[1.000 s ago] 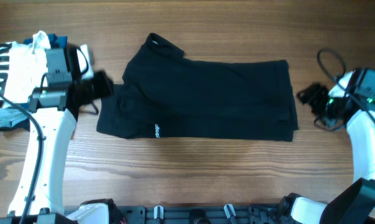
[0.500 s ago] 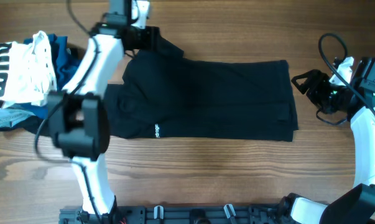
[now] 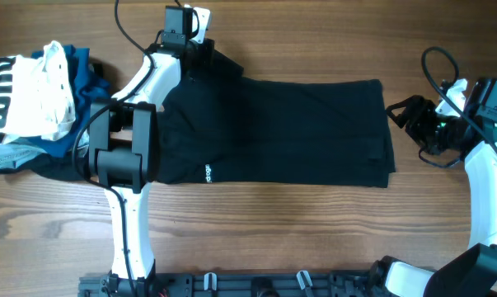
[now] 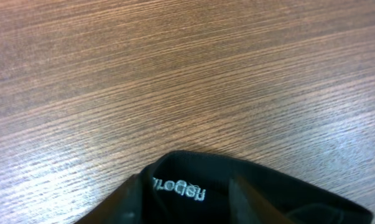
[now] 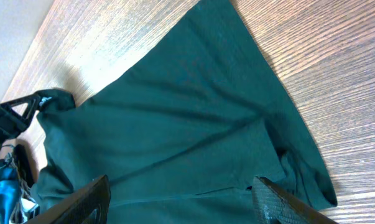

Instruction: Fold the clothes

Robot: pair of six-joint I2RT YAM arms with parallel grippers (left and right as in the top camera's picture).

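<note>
The clothes, a plain black shirt, lie flat across the middle of the wooden table, with a small white label near the front edge. My left gripper is at the shirt's collar at the back left. In the left wrist view, the collar with white lettering sits between the fingers, which are closing on it. My right gripper stands open just off the shirt's right edge. In the right wrist view, its fingertips spread wide above the hem, holding nothing.
A pile of a white striped garment and blue garments lies at the far left, close to the left arm. A black cable loops at the right, behind the right arm. Bare wood runs in front of the shirt.
My left arm has swung from the shirt's left side up to the collar at the back, and its jaws opened and are now closing there. The right gripper has shifted slightly toward the shirt's edge.
</note>
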